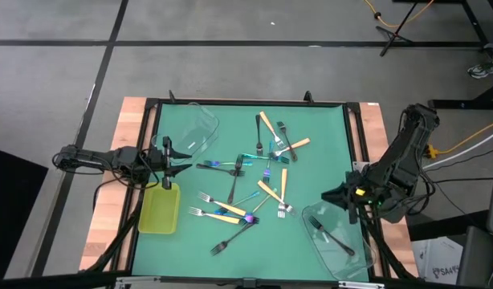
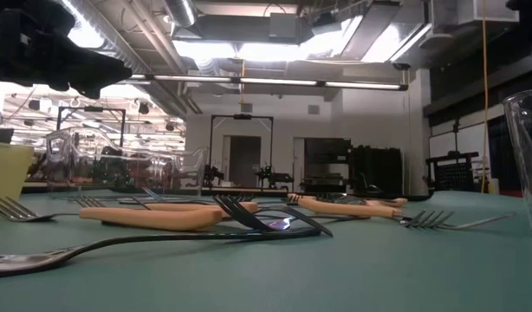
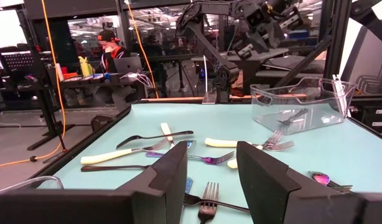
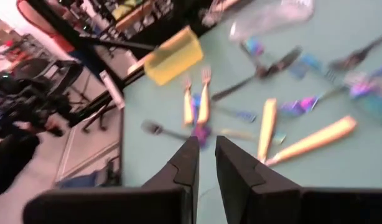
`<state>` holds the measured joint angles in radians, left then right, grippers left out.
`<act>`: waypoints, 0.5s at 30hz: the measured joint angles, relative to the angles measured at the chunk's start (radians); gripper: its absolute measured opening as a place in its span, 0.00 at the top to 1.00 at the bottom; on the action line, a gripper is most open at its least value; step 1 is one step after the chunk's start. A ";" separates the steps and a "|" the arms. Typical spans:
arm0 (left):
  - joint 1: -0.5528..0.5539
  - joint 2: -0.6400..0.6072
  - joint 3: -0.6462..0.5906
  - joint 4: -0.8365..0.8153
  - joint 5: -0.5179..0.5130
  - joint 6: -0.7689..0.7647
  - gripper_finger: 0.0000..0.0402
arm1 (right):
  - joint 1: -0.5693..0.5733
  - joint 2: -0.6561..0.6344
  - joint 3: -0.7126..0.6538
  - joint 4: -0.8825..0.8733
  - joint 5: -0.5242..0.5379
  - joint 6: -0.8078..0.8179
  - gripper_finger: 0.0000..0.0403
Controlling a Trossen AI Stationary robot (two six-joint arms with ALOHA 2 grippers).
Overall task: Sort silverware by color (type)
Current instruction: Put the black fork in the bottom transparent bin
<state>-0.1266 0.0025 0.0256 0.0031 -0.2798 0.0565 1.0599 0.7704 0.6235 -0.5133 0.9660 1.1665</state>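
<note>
Several slim forks lie flat and scattered on the green mat [image 1: 311,132]: orange-handled ones [image 1: 268,126] [image 1: 283,183], dark ones [image 1: 233,186] [image 1: 230,241], and iridescent ones [image 1: 218,166] [image 3: 206,159]. One dark fork [image 1: 336,237] lies inside the clear tub [image 1: 343,249] at the near right. My left gripper [image 1: 173,158] [image 3: 209,171] hovers open at the mat's left side, level and pointing right at the pile. My right gripper [image 1: 333,195] [image 4: 204,163] hangs over the mat by the near-right tub, with its fingers a narrow gap apart and nothing between them.
A second clear tub [image 1: 200,127] lies at the far left of the mat. A yellow-green tray [image 1: 160,209] sits just near-side of my left gripper. A black frame [image 1: 246,103] edges the mat. In the left wrist view, a person [image 3: 110,46] sits at a desk beyond the table.
</note>
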 joint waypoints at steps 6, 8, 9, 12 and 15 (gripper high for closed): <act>0.000 0.000 0.000 0.000 0.000 0.000 0.67 | 0.000 -0.003 0.000 0.000 0.113 -0.072 0.86; 0.000 0.000 0.000 0.000 0.000 0.000 0.67 | 0.000 -0.003 0.000 0.000 0.128 -0.074 0.82; 0.000 0.000 0.000 0.000 0.000 0.000 0.67 | 0.000 -0.003 0.000 0.000 0.137 -0.074 0.79; 0.000 0.000 0.000 0.000 0.000 0.000 0.67 | -0.013 -0.003 0.000 0.000 0.157 -0.078 0.72; 0.000 0.000 0.000 0.000 -0.002 0.000 0.67 | -0.075 -0.004 0.000 0.000 0.139 -0.101 0.67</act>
<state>-0.1265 0.0025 0.0256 0.0032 -0.2817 0.0565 0.9849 0.7668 0.6237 -0.5133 1.1053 1.0654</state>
